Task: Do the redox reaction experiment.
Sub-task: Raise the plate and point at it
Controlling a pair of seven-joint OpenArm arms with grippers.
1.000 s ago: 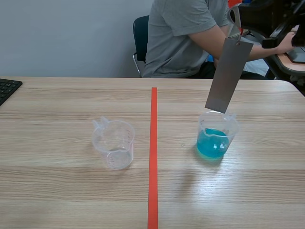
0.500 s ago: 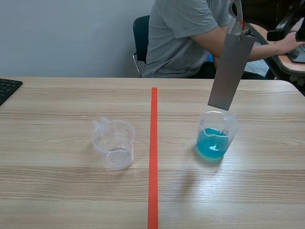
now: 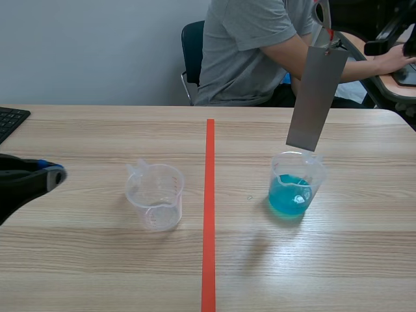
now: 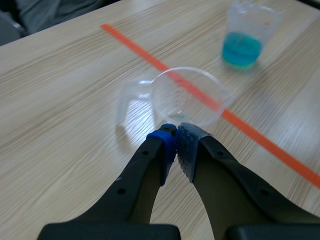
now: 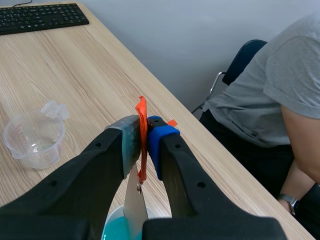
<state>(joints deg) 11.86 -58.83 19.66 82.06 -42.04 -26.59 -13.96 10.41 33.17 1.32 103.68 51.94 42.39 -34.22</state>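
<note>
The bench [image 3: 97,260] carries everything for my redox experiment, and as I judge it the work is at its dipping stage. The grey metal strip [image 3: 315,97] hangs upright but slightly tilted from my right tool [image 5: 142,137], its lower edge just above the rim of the beaker of blue solution [image 3: 296,185] and out of the liquid. Its face looks plain grey, with no coating that I can make out. The blue beaker stands on my right of the orange-red tape line [image 3: 208,214]. The empty clear measuring beaker [image 3: 156,195] stands on the other side, well apart from it, with nothing in it that I can see. My right tool is clamped on the orange tab [image 5: 142,130] from which the strip dangles. My left tool [image 4: 176,131] is closed on nothing, its pads meeting in the air well to the left of the empty beaker, with the handle to one side. What seems left is to lower the strip into the solution and, I would guess, put the empty beaker to use. Around this, a person in a grey shirt [image 3: 253,52] sits on a dark chair [image 3: 192,45] across the bench, an arm stretched toward another desk behind the strip. A black keyboard [image 3: 10,120] lies at the far left edge. Nothing stands between the strip and the blue beaker's mouth.
</note>
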